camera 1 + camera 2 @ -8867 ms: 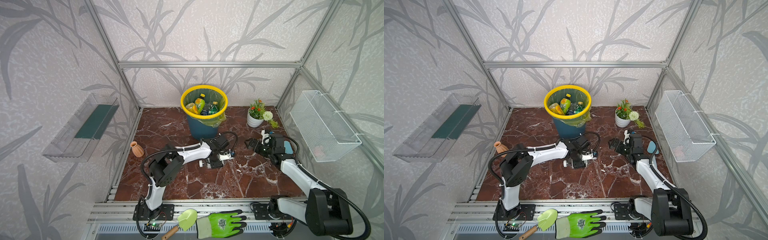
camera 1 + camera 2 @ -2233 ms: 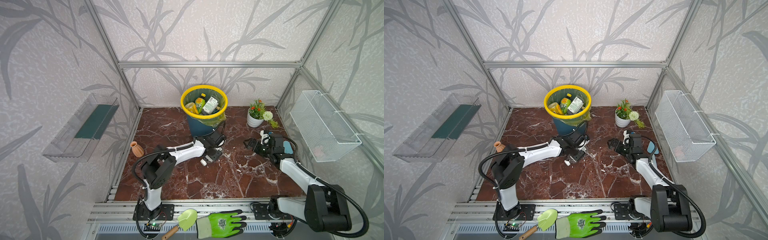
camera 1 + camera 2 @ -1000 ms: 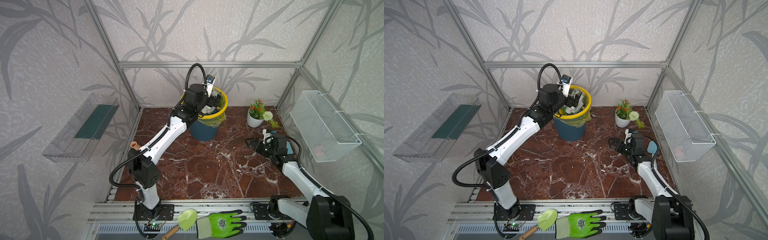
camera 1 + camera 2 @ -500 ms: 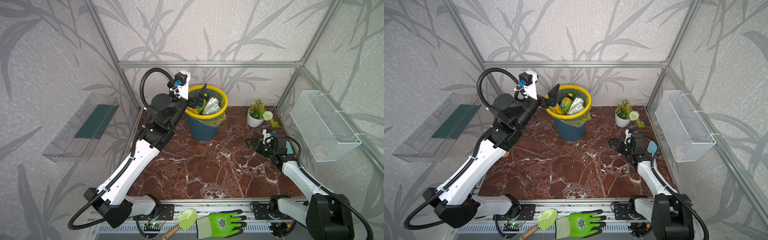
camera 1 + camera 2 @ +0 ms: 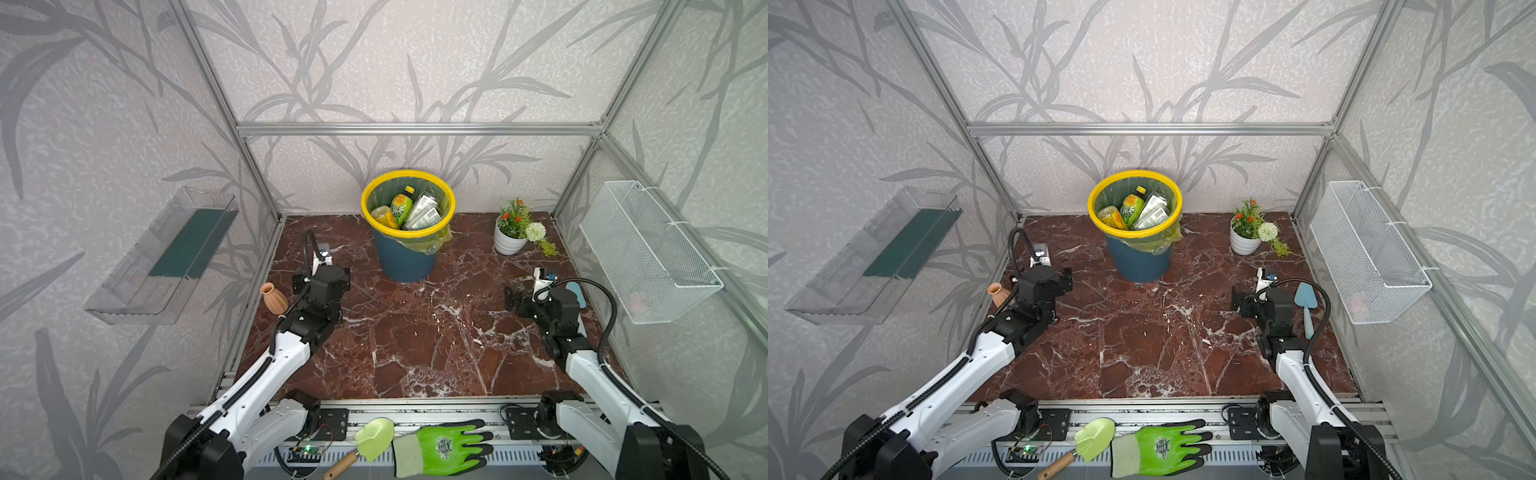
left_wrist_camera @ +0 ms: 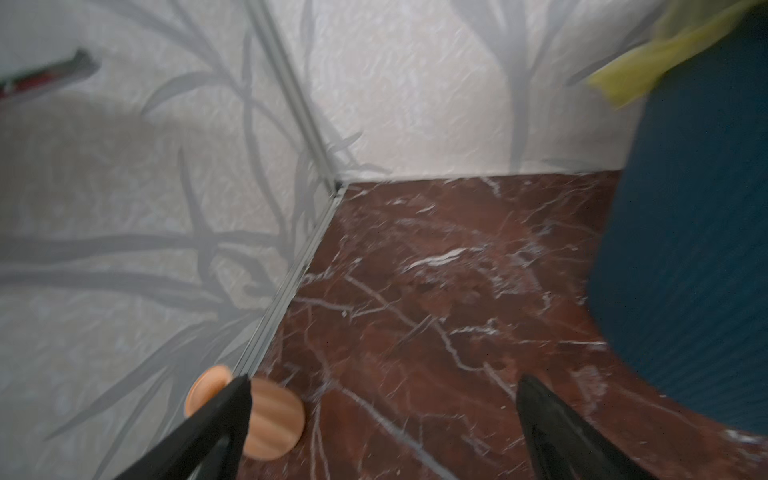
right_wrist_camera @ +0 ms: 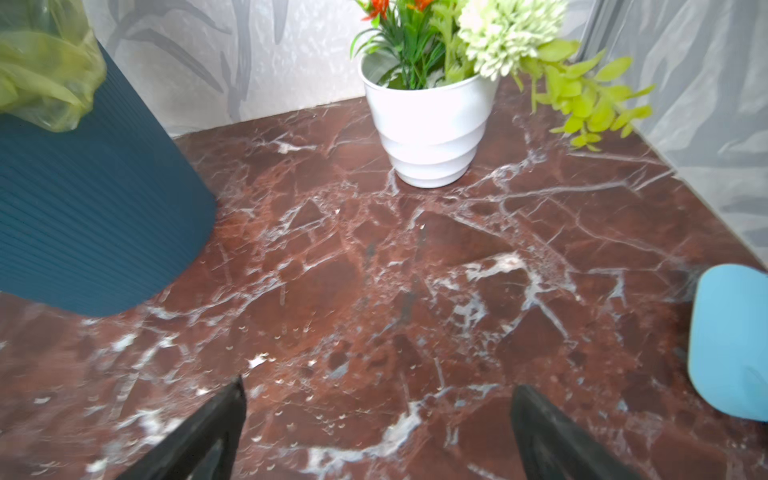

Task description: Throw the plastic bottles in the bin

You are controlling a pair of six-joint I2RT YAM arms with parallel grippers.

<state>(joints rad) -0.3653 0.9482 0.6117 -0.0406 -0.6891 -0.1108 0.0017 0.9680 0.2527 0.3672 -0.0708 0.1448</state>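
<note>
Looks basically done to me: the plastic bottles [image 5: 401,208] sit piled in the bin [image 5: 405,262] at 12 o'clock on the bench [image 5: 415,332], none visible outside it. Left hand [image 6: 384,382] at 9 o'clock and right hand [image 7: 378,388] at 3 are both spread wide, empty.

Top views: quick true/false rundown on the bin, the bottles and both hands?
1. The bin holds several bottles. True.
2. A bottle lies on the table. False: every bottle in view is in the bin.
3. The left hand grips a bottle. False: it is open and empty.
4. The right hand is open. True.
5. The vase stands next to the flower pot. False: they stand at opposite sides of the table.
</note>
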